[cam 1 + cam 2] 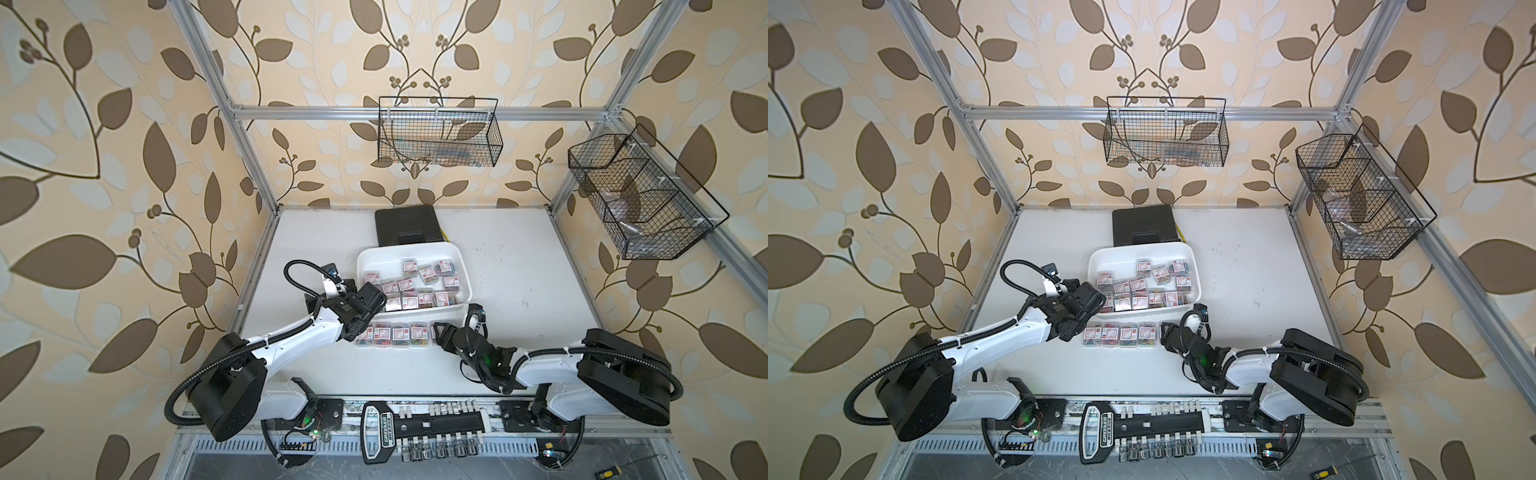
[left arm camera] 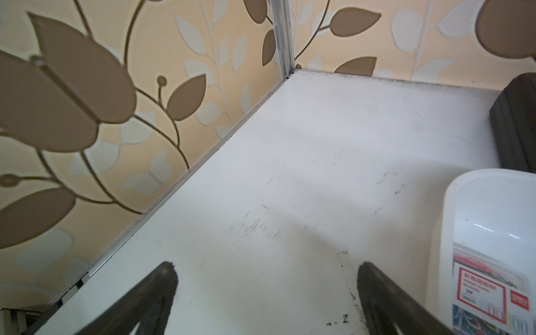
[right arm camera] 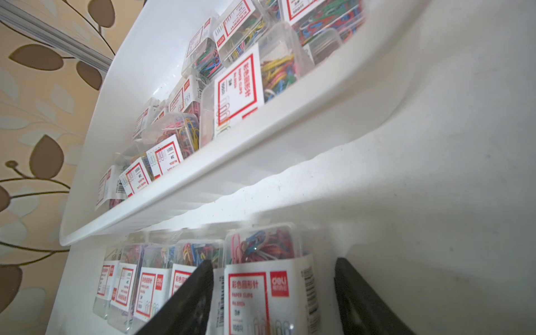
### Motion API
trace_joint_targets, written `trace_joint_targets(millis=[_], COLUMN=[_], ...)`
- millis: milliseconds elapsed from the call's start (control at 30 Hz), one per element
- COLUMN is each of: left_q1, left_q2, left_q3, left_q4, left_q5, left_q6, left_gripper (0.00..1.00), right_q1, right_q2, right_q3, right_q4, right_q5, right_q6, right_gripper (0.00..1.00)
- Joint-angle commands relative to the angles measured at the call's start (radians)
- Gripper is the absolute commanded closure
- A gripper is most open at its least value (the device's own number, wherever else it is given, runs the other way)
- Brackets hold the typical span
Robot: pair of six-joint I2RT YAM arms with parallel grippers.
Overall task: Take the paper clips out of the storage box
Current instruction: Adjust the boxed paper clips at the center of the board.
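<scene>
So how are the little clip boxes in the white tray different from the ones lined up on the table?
In the tray the loose boxes lie jumbled at all angles, some leaning on others; the row on the table sits neat, side by side. The loose boxes far outnumber the row's five. Both: clear boxes, multicoloured clips, red-edged white labels.

A black case (image 1: 406, 226) lay on the white tabletop (image 1: 523, 266), well beyond both pairs of jaws. Higher still, a black wire basket (image 1: 439, 133) hung from the frame rail, and a divided basket (image 1: 640, 195) hung out past the right jaws. A socket rack (image 1: 419, 428) lay on the near side of the jaws.
</scene>
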Motion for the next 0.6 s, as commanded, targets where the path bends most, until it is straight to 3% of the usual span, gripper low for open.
trace_joint_targets(millis=[0,267,567], left_q1=[0.008,0.008,0.024], left_q2=[-0.015,-0.006,-0.151], left_q3=[0.001,0.007,-0.121], left_q4=[-0.003,0.01,0.379], left_q5=[-0.016,-0.02,0.118], left_q6=[0.004,0.014,0.347], left_gripper=[0.01,0.01,0.01], right_q1=[0.012,0.009,-0.006], right_q2=[0.037,0.04,-0.185], right_q3=[0.018,0.064,0.156], right_q4=[-0.047,-0.058,-0.352], right_q5=[-0.016,-0.063,0.038], right_q6=[0.002,-0.063,-0.144], right_gripper=[0.34,0.37,0.35])
